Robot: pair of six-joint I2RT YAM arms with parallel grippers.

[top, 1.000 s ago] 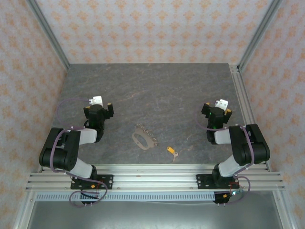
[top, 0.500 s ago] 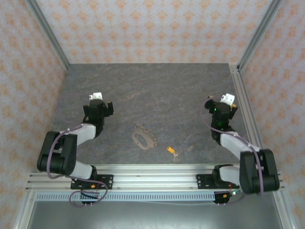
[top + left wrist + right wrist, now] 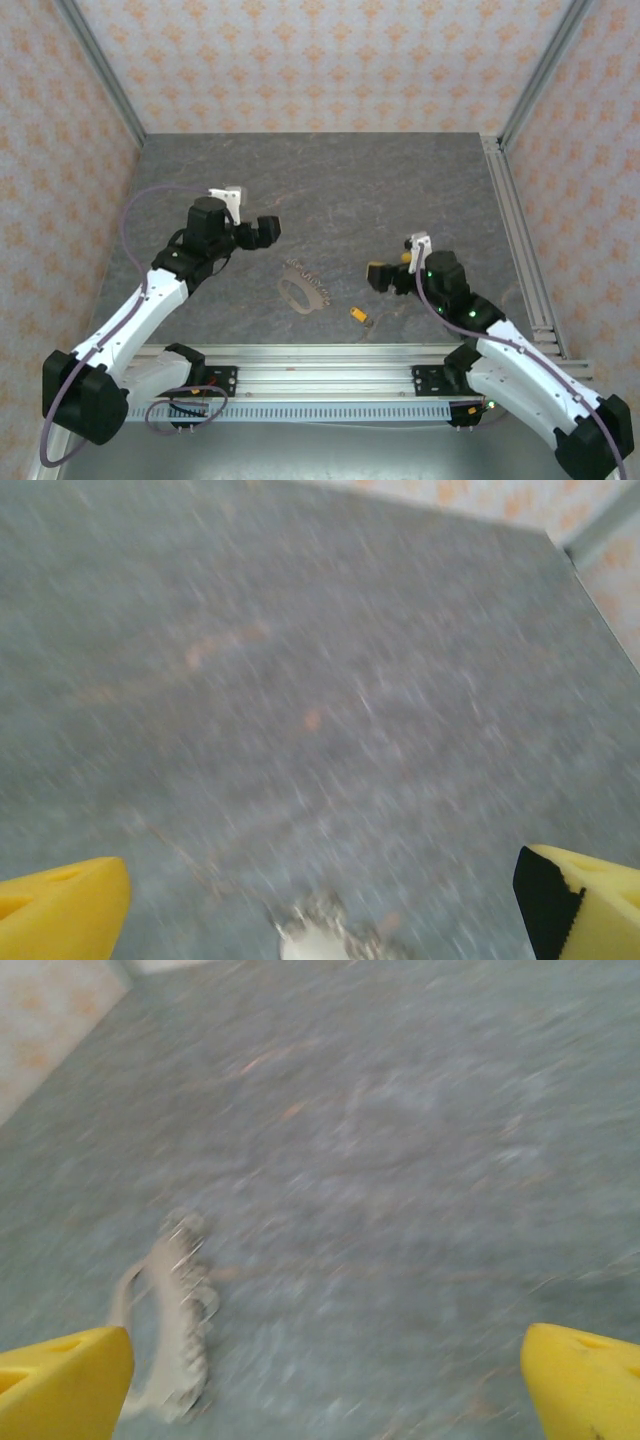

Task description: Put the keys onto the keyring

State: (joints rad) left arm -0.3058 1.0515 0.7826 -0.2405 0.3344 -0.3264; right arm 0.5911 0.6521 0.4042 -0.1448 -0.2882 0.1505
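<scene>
From above, the left claw (image 3: 265, 229) and the right claw (image 3: 380, 275) both stand spread wide over the grey table (image 3: 400, 170), holding nothing. The keyring (image 3: 303, 291) lies flat between them, toward the arm bases and rightward of the left claw, leftward of the right one. The key (image 3: 362, 316) lies near the right claw, on its base-ward side and apart from the ring. In the left wrist view, blurred, the yellow fingertips (image 3: 60, 905) frame bare tabletop, with a pale scrap low between them that may be the ring's end; I cannot be sure. In the right wrist view, also blurred, the ring sits just ahead of the fingertip (image 3: 60, 1375) on the picture's left side. This looks like the reaching step, with nothing picked up yet. Next, each claw likely needs to descend squarely on its thin, flat target, and the tiny key will call for a careful pinch.
</scene>
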